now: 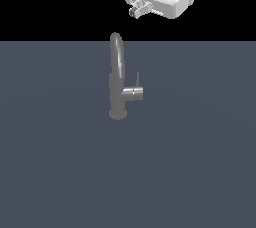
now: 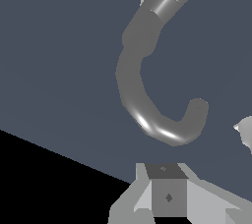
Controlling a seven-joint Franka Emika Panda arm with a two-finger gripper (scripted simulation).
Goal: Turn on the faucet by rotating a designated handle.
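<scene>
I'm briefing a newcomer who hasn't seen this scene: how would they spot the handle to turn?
Find the grey metal faucet standing alone on the dark floor. Partway up its body, a short horizontal stub sticks out toward the exterior view's right: that is the handle. Unlike the tall arched spout, it is small and carries a thin upright rod.

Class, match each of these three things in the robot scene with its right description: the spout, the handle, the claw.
Things:
1. spout
2. handle
3. claw

Descriptions:
A. white, high above the faucet, touching nothing
B. tall grey arch
C. short stub with a thin upright rod, on the exterior view's right of the body

Pairs: 1-B, 2-C, 3-A
</scene>
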